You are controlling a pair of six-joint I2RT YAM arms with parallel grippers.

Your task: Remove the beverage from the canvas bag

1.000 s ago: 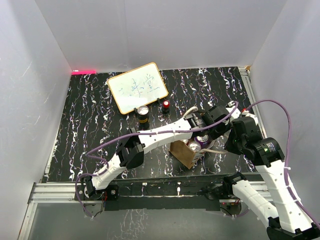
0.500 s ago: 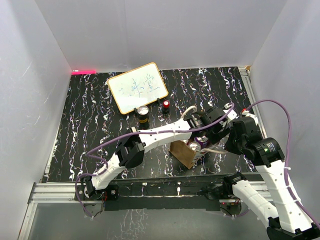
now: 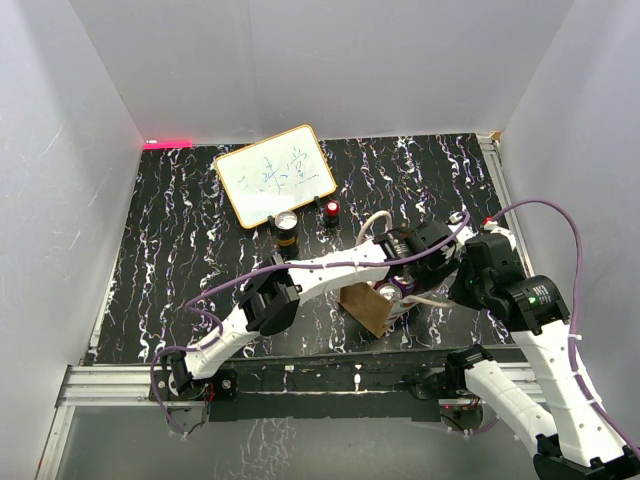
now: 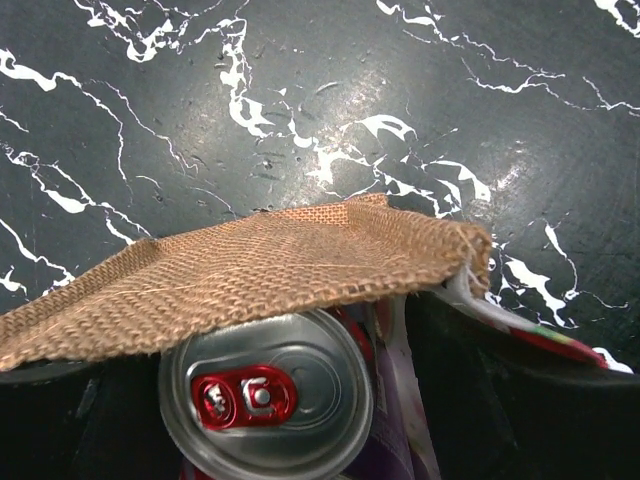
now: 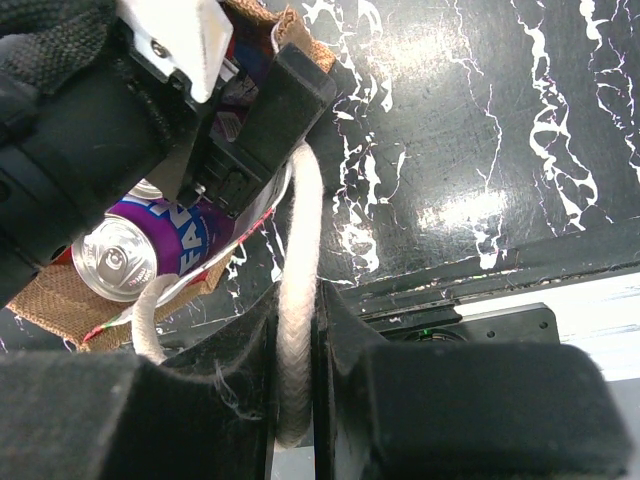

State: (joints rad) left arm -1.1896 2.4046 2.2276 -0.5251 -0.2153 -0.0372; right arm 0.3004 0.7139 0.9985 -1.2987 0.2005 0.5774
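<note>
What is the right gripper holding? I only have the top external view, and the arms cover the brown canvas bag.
Observer: Right wrist view: the right gripper is shut on a white looped cord handle.
Operator: Left one on a can?
Observer: Left wrist view: the left gripper straddles a silver-topped can with a red pull tab. I can't tell if it is gripping.
Operator: Can clear of the bag?
Observer: No. The woven edge of the brown canvas bag overlaps the can's top.
</note>
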